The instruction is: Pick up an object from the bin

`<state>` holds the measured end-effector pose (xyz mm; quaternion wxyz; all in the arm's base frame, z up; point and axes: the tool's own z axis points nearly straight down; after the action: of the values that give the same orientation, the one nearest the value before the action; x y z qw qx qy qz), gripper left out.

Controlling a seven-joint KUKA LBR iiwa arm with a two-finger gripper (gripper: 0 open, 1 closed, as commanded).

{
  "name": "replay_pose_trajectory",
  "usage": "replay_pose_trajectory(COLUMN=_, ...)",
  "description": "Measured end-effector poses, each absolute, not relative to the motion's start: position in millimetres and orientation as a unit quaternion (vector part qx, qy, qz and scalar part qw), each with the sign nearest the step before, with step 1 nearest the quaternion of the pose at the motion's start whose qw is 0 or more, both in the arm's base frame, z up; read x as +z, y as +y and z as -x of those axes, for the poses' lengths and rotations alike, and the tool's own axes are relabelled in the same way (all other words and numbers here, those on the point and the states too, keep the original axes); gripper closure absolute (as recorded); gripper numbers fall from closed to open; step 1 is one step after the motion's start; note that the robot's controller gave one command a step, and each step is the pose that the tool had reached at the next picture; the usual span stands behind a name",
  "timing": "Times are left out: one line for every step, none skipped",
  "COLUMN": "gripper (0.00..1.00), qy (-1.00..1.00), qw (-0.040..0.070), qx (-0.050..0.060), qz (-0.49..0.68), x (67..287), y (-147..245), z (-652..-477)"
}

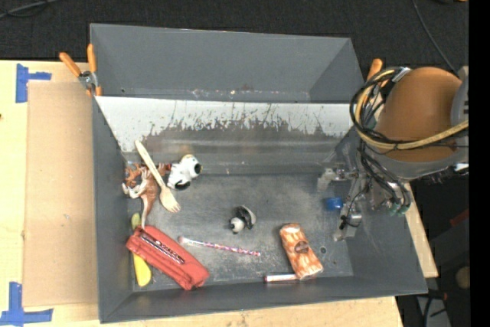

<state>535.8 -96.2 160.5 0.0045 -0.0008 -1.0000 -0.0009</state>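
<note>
The gripper hangs low at the right end of the grey bin, close to its right wall. Whether it is open or closed, I cannot tell. A small blue thing sits just to its left. An orange-brown patterned roll lies near it, toward the front wall. A red pouch, a wooden fork and a black-and-white toy animal lie well apart, at the left.

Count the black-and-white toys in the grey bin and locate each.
2. The larger black-and-white toy lies at the left, beside the pale fork; the smaller black-and-white toy lies near the middle of the floor. More may be hidden under the arm at the right.
</note>
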Motion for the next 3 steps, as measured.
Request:
replay_pose_trajectory(gripper=0.0, qy=-1.0, qw=0.0, qx=0.0, qz=-0.001, x=164.0, y=-95.5, z=-537.7)
replay_pose_trajectory(gripper=0.0, qy=-1.0, qw=0.005, qx=-0.001, qz=0.023, x=66.2, y=-54.4, z=-505.0)
replay_pose_trajectory(gripper=0.0, qy=-0.999, qw=-0.007, qx=0.0, qz=0.043, x=152.8, y=-31.9, z=-492.8)
